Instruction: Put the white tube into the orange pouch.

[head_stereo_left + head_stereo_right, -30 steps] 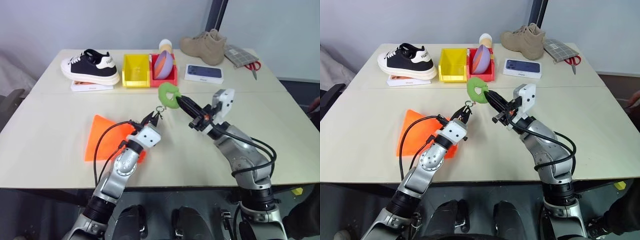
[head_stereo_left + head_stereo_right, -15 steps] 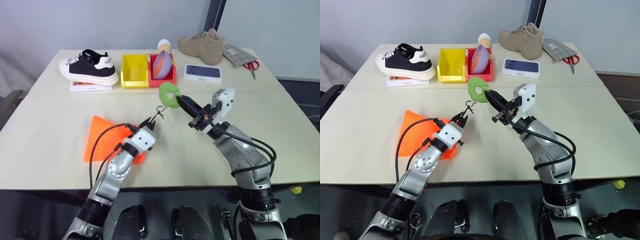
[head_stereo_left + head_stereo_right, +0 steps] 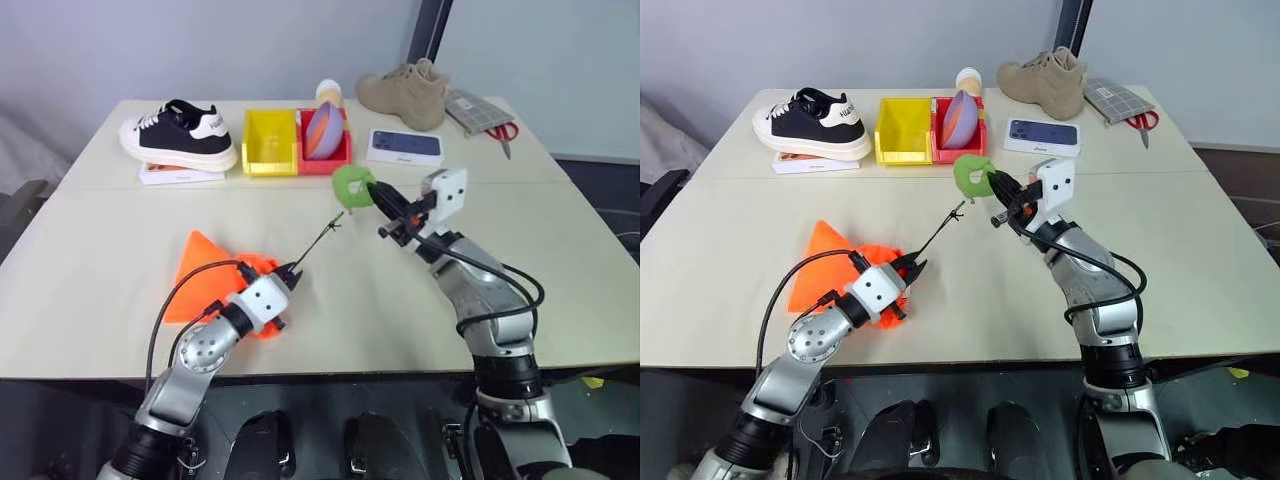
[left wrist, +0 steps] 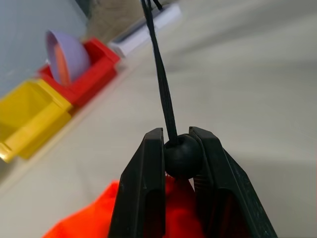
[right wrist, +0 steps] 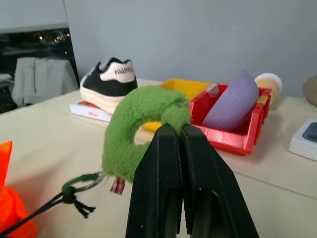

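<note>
We are closing the orange pouch [image 3: 215, 283] near the desk's front edge — left gripper [image 4: 181, 156] clamps its cord bead, right gripper [image 5: 179, 134] pinches the green ring [image 5: 141, 126] — with no tube on show, presumably inside.

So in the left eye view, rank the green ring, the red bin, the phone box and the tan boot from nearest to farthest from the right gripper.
1. Green ring: pinched in the right gripper.
2. Red bin: just behind it, toward the robot's left.
3. Phone box: behind, slightly to the right; too close to the bin to rank surely.
4. Tan boot: at the table's far edge.
</note>
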`<state>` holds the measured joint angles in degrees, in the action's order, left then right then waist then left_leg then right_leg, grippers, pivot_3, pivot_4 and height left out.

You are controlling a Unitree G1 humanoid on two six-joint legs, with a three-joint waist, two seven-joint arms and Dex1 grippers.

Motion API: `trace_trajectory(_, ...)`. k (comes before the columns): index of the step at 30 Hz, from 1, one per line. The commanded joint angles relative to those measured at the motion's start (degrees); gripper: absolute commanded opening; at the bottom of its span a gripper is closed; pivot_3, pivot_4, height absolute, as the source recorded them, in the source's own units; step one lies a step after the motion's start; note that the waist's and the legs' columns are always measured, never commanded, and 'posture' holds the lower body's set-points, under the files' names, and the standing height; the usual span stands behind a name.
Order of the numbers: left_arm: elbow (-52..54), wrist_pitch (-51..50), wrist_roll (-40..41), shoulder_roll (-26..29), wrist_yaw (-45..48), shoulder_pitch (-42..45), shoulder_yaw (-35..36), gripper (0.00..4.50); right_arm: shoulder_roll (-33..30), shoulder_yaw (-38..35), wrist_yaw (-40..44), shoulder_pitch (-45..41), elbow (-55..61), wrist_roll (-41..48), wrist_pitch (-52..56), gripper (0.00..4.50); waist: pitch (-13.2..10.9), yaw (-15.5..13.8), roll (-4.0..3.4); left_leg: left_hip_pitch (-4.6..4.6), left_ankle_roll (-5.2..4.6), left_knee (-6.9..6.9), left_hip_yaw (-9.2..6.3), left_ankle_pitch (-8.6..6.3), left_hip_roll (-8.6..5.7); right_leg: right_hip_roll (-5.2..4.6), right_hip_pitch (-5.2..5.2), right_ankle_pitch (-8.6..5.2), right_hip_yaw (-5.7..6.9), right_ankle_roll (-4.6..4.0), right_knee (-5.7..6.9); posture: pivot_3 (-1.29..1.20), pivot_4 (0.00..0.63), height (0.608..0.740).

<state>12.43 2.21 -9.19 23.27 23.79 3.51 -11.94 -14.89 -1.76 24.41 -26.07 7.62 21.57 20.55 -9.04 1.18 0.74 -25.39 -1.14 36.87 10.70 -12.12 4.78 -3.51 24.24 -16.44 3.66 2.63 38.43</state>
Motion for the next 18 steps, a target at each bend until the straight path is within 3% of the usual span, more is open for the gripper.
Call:
trace_trajectory(1, -1.5, -1.7, 0.2, 1.7, 1.1, -2.0, 1.5, 0.26, -0.5, -1.4, -0.9, -2.2, -0.1, -1.3, -2.0, 0.00, 0.0, 0.0, 0.00, 0.00, 0.00, 0.00, 0.00, 0.00, 0.00, -0.01, 0.00, 0.00, 0.00, -0.01, 0.00, 0.00, 0.150, 0.740)
trace_trajectory(9, -3.7, -0.7, 0.9, 5.8, 3.6, -2.6, 3.1, 0.26, -0.3, -0.6, -1.0, -3.0, -1.7, -2.8, -1.8, 0.00, 0.0, 0.4, -0.02, 0.01, 0.02, -0.06, 0.01, 0.00, 0.01, 0.00, 0.04, -0.01, -0.01, -0.02, 0.00, 0.00, 0.150, 0.740)
trace_trajectory(18, -4.5, -0.4, 7.4, 10.8, 11.6, -2.9, 5.3, 0.26, -1.0, 0.2, -1.9, -4.3, -4.4, -5.9, -0.9, 0.00, 0.0, 1.4, -0.03, 0.00, 0.05, -0.13, 0.03, 0.00, 0.01, -0.01, 0.08, -0.01, -0.01, -0.02, -0.01, 0.00, 0.150, 0.740)
